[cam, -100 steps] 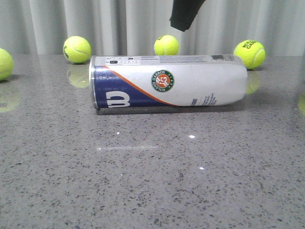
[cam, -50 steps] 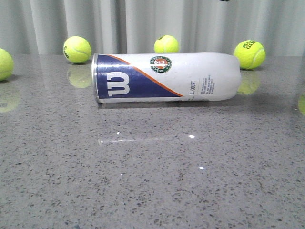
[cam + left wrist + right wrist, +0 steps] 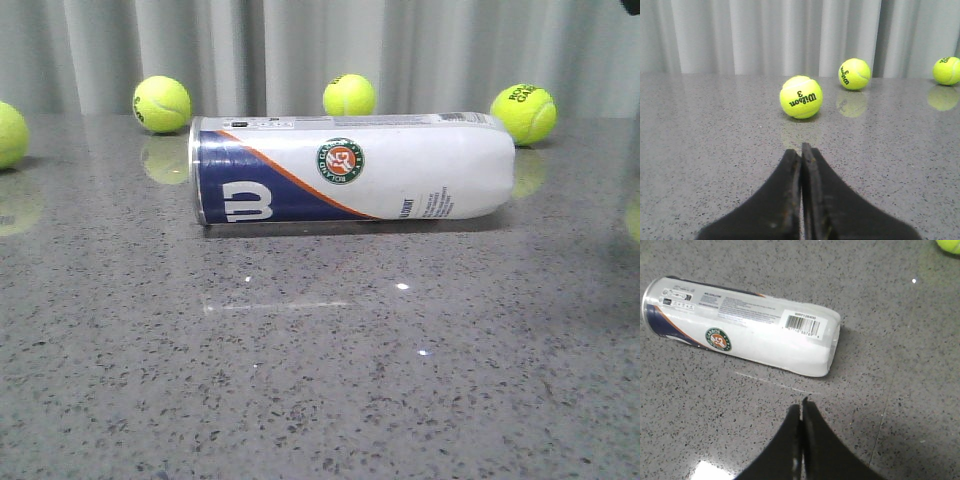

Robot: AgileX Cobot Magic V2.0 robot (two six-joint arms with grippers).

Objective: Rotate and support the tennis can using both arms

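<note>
Both of my grippers are pressed together and hold nothing. My right gripper (image 3: 801,402) shows in its wrist view as two black fingers meeting at a point in the lower middle of the frame, hanging above bare speckled grey table (image 3: 900,405) with the tennis can (image 3: 742,325) apart from it, higher up and to the left of the frame. My left gripper (image 3: 801,148) is likewise closed tip to tip, low over the table, pointing toward a yellow-green Wilson tennis ball (image 3: 801,97) marked with a 3, which sits clear of the fingertips near the frame's centre. Two more tennis balls lie behind it, one (image 3: 854,74) right of centre and one (image 3: 946,70) at the right edge, in front of a pale pleated curtain (image 3: 765,35).

From the front, the tennis can (image 3: 355,168) lies on its side across the middle of the frame, untouched by either arm. Its silver rim (image 3: 196,170) is at the left end, then the navy section with the white W (image 3: 247,201), the orange stripe, and the round Roland Garros badge (image 3: 340,159) facing the camera. Four tennis balls rest behind it: at the left edge (image 3: 10,133), upper left (image 3: 161,103), upper centre (image 3: 349,95) and upper right (image 3: 523,112).
</note>
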